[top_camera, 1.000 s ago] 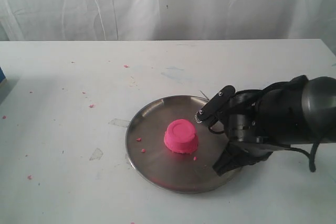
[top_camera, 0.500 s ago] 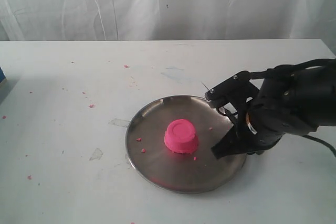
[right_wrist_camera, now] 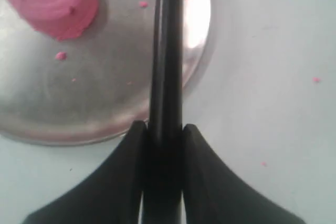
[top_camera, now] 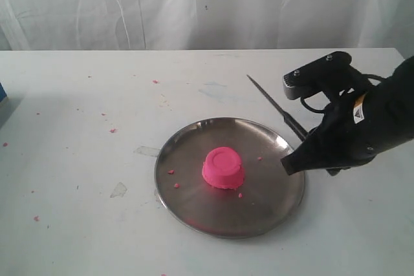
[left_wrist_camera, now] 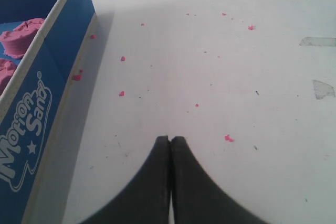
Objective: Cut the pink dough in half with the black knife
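The right gripper (right_wrist_camera: 164, 129) has its fingers (right_wrist_camera: 131, 150) clamped on the handle of the black knife (top_camera: 275, 105), held clear of the table (top_camera: 77, 114) over the right edge of the steel plate (top_camera: 194, 208); the blade points up and away to the far left. The pink dough (top_camera: 224, 168), one whole flat-topped lump, sits at the plate's centre, left of those fingers and apart from the blade. The left gripper (left_wrist_camera: 170, 140) is pressed together on nothing, beside a blue box (left_wrist_camera: 39, 103).
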Available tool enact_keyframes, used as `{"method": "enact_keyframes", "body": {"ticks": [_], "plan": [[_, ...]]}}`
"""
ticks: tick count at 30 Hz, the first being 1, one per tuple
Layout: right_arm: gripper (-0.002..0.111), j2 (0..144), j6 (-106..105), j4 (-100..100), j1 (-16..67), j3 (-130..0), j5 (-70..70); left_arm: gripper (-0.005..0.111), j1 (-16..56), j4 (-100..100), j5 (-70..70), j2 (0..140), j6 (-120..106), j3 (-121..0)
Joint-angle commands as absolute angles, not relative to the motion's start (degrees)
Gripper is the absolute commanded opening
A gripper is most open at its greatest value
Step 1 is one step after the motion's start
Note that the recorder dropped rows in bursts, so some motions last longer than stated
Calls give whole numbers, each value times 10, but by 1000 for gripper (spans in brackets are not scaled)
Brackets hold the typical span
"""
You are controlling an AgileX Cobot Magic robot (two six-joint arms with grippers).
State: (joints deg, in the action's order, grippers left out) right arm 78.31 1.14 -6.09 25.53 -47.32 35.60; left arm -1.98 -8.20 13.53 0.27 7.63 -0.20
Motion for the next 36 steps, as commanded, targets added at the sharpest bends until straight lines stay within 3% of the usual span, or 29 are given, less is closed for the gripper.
{"method": "enact_keyframes", "body": {"ticks": [1, 26, 33, 36], "plan": [[0, 795, -153, 126, 221, -472, 398, 0, -22, -77, 136, 0, 77, 0], [0, 921, -163, 137, 206, -426, 343, 0, -22, -77, 136, 0, 77, 0], [14, 926, -162, 146, 206, -426, 338, 0, -22, -77, 136, 0, 77, 0], [15, 926, -157, 147, 206, -426, 333, 0, -22, -77, 136, 0, 77, 0]]}}
